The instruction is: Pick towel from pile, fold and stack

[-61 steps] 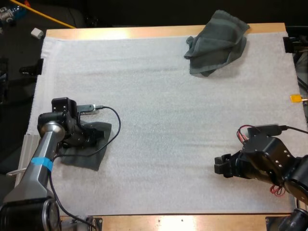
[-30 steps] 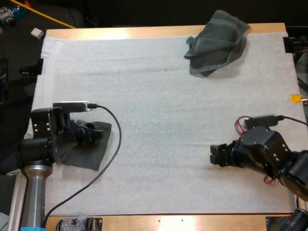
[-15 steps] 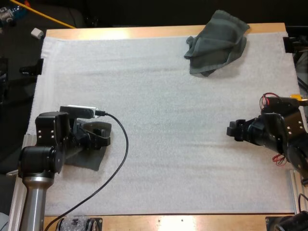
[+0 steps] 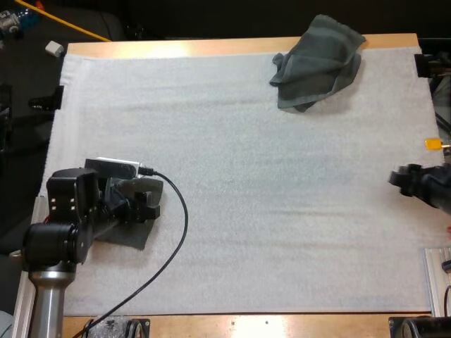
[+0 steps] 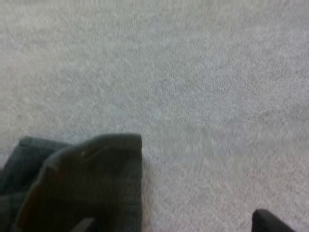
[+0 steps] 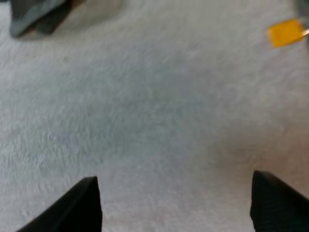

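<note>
Left gripper (image 4: 146, 201): is hovering low over the near left part of the white mat (image 4: 246, 155), above the folded towel's edge that faces the mat's middle.
Left fingers (image 5: 268, 223): are standing wide apart in the left wrist view, one over the towel and one over bare mat, pinching nothing.
Folded towel (image 4: 134, 236): is lying flat by the mat's left edge, partly hidden under the left arm. The left wrist view is showing a rounded dark corner with a second layer beside it.
Crumpled towel (image 4: 317, 60): is sitting bunched at the far side of the mat, right of centre, its far part lying over the wooden table (image 4: 176, 48) edge, with no gripper near it.
Right gripper (image 4: 398, 176): is hanging at the mat's right edge, well apart from both towels.
Right fingers (image 6: 87, 205): are spread over bare mat in the right wrist view, gripping nothing, with a bit of the crumpled towel showing farther off.
</note>
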